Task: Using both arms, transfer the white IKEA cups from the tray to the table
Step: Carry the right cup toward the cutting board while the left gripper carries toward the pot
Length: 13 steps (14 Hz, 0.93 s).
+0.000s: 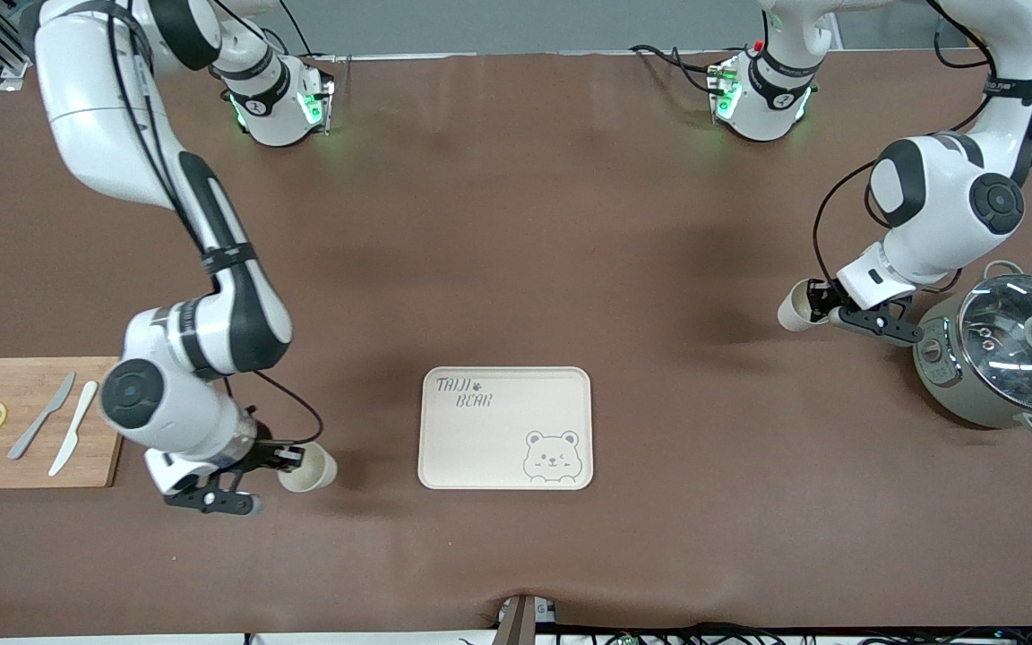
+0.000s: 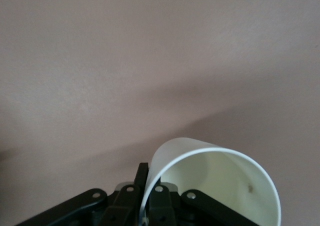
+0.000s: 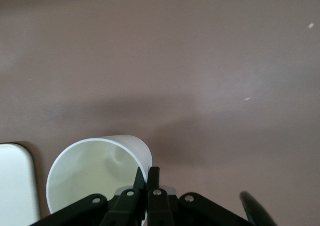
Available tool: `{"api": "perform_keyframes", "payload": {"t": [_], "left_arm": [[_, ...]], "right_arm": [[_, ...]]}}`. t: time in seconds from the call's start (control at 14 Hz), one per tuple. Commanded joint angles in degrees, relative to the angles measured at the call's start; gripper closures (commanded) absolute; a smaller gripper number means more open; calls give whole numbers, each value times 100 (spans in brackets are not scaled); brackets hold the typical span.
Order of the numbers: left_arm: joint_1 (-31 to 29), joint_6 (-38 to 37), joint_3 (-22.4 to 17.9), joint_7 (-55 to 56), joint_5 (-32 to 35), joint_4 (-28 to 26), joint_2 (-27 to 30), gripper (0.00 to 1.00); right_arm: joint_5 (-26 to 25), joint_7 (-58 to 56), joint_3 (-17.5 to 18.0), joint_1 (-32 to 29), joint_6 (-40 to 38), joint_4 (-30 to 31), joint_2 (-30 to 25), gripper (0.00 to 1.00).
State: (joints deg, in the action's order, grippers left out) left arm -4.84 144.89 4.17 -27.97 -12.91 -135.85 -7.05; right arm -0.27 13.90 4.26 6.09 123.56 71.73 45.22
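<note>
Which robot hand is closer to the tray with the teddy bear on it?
The right gripper. It holds a cup just beside the bear tray, toward the right arm's end. The left gripper, holding the other cup, is much farther off, by the pot.

The desk (image 1: 516, 269) is plain brown. Both cups (image 1: 308, 468) (image 1: 794, 306) are cream-white; the tray (image 1: 471, 439) is cream with a grey bear drawing and lettering. The arms (image 1: 211, 331) (image 1: 937, 206) are white with black bands. The pot (image 1: 964, 385) is grey-green, the board (image 1: 23, 376) pale wood.

Right gripper (image 1: 288, 459) pinches a white cup (image 1: 308, 467) beside the bear tray (image 1: 505, 428); left gripper (image 1: 822, 302) pinches another cup (image 1: 798, 305) beside the pot (image 1: 1004, 352).
</note>
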Motion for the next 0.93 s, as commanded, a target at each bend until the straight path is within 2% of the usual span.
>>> {"api": "perform_keyframes", "payload": {"t": [0.0,0.21,0.5,0.57,0.64,0.86], "left_arm": [[-219,758,93,-856,-658,-187,-505,100],[-368,1304,84,-1403,-993,-65,-1069,100],[-368,1323,84,-1430,-1038,41,-1149,100],[-360,1305,76,-1439,-1038,102,-1158,46],[-351,1314,75,-1457,-1029,129,-1176,0],[-342,1305,75,-1431,-1029,182,-1167,0]], "right_arm": [[220,-1096,119,-520,-112,-1,-66,100],[229,-2002,102,-916,-112,-1,-58,100],[221,-2960,75,-1355,-77,42,4,100],[221,-3128,67,-1435,-60,51,13,100],[212,-3252,67,-1505,-51,60,39,100],[221,-3288,67,-1576,-34,218,101,100]]}}
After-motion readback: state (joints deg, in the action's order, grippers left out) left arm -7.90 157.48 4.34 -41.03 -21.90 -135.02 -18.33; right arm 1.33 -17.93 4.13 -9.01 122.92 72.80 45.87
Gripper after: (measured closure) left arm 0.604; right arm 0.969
